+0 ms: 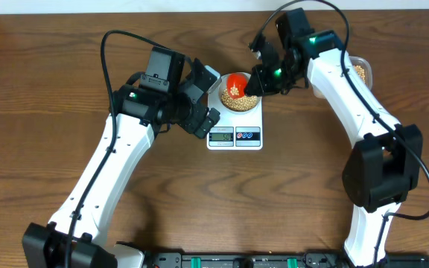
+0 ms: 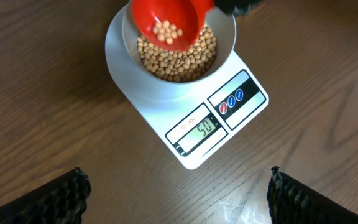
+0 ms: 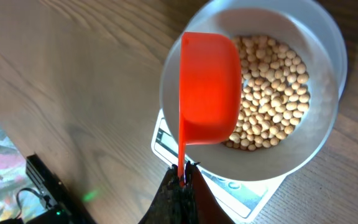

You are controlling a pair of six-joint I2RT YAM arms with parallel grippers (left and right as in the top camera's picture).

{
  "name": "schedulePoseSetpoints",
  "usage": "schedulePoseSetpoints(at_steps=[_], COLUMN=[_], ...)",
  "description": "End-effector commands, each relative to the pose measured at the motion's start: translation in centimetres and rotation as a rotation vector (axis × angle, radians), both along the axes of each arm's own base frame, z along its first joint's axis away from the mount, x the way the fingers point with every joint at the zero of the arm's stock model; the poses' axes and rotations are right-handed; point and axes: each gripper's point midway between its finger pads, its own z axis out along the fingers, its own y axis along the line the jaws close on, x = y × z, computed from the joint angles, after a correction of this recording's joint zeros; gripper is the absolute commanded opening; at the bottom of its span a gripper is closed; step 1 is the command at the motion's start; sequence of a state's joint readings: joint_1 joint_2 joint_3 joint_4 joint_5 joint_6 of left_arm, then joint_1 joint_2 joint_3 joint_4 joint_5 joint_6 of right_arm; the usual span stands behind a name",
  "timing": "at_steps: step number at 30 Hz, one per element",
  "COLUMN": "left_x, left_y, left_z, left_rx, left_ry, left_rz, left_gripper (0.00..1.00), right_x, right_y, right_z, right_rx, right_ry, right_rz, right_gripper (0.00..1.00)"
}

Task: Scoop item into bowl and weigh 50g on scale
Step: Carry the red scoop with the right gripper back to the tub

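Many tan beans (image 2: 178, 59) fill the white bowl (image 2: 227, 38), which sits on the scale (image 2: 157, 109) near the middle of the table (image 2: 36, 93); the display (image 2: 201, 130) reads 50; a red scoop (image 2: 166, 22) with a few beans in it hangs over the bowl's 12 o'clock side; the right end effector (image 3: 181, 186), at 1 o'clock of the bowl, is pressed together on the scoop's thin handle; the left end effector (image 2: 178, 194) is spread wide at 9 o'clock of the scale, touching nothing; a clear tub (image 1: 361, 71) with more beans stands at 2 o'clock, partly behind the right arm.
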State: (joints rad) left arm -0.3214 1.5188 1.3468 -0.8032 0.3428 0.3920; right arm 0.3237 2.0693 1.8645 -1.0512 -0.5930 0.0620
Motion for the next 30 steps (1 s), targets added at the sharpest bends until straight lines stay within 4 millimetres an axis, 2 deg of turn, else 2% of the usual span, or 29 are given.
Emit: schedulePoseSetpoints(at_steps=[1, 10, 15, 21, 24, 30], left_x=[-0.1, -0.1, -0.1, -0.1, -0.1, -0.1], left_y=[-0.2, -0.2, -0.2, -0.2, -0.2, -0.2], left_z=[-0.6, -0.6, -0.6, -0.6, -0.6, -0.6], left_rx=[-0.009, -0.009, -0.009, -0.009, -0.009, -0.009], left_ry=[0.024, 0.024, 0.024, 0.024, 0.024, 0.024], left_rz=[-0.002, -0.002, -0.002, -0.002, -0.002, -0.002], left_gripper=[0.93, 0.93, 0.93, 0.93, 0.93, 0.93], right_x=[1.2, 2.6, 3.7, 5.3, 6.2, 5.8], right_y=[-0.4, -2.1, -4.2, -9.2, -12.6, -18.3], right_z=[2.7, 7.5, 9.4, 9.4, 8.9, 8.0], right_rx=[0.038, 0.130, 0.239, 0.242, 0.204, 0.161], right_ry=[-0.042, -0.084, -0.062, -0.052, -0.060, -0.017], right_rz=[-0.017, -0.054, -0.111, -0.225, -0.302, -0.409], right_gripper=[0.01, 0.01, 0.01, 0.01, 0.01, 0.01])
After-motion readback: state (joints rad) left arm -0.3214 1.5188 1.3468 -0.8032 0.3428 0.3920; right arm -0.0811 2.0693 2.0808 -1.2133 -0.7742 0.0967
